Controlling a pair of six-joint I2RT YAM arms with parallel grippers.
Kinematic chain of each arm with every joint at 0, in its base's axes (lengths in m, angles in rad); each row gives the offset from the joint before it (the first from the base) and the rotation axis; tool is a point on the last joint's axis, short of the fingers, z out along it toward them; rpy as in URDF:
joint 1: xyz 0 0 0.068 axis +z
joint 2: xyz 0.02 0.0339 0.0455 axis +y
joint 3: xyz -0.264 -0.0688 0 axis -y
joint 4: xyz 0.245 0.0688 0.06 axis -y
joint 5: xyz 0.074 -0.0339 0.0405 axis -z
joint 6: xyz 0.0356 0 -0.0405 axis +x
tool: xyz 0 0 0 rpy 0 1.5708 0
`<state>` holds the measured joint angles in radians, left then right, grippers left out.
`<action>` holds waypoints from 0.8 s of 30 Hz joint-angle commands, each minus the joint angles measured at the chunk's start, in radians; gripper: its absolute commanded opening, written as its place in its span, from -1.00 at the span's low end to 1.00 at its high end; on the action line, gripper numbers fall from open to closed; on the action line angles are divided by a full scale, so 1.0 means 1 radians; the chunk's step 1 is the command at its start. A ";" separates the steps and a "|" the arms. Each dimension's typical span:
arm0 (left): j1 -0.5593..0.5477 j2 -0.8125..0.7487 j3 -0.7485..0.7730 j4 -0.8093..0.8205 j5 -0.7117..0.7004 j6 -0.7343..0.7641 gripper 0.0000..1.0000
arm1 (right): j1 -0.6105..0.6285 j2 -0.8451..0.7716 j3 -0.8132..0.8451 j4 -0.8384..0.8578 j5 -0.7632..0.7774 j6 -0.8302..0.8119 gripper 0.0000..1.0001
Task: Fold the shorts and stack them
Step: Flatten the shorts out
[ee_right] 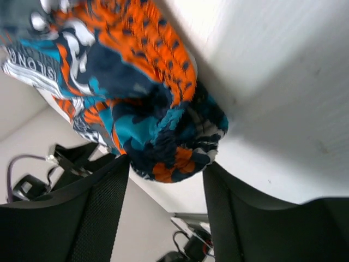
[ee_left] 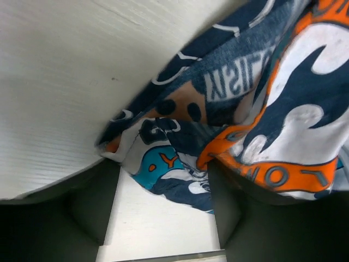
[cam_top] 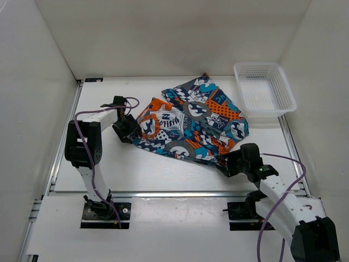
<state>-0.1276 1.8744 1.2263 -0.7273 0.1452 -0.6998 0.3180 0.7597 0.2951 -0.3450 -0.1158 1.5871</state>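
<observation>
White tabletop (cam_top: pixel 109 169), shorts (cam_top: pixel 191 123) spread mid-table, long axis running left to right, so each arm gets an end: left gripper (cam_top: pixel 126 128) at the left end, right gripper (cam_top: pixel 229 164) at the near-right corner. Overhead hides the jaws; wrist cams show both sets spread wide with fabric between, not pinched yet I'd say.

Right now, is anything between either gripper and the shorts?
Nothing visible. The left gripper is at the left edge of the shorts, the right gripper is at their near right corner, and each wrist view shows fabric between the fingers. The white basket sits at the table's far right corner, out of the way.
</observation>
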 commanded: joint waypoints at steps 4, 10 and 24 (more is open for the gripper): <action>-0.013 0.011 0.041 0.017 -0.027 0.003 -0.17 | -0.063 0.131 0.041 0.099 -0.036 -0.091 -0.44; -0.014 -0.012 0.059 0.017 -0.018 -0.006 -0.79 | -0.063 0.207 0.196 0.025 0.001 -0.234 -1.00; -0.014 -0.317 0.390 -0.217 -0.044 0.025 -0.79 | -0.082 0.276 0.804 -0.196 0.111 -0.750 -1.00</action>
<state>-0.1421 1.6791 1.4769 -0.8757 0.1310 -0.6960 0.2420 1.0096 0.9665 -0.4870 -0.0277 1.0435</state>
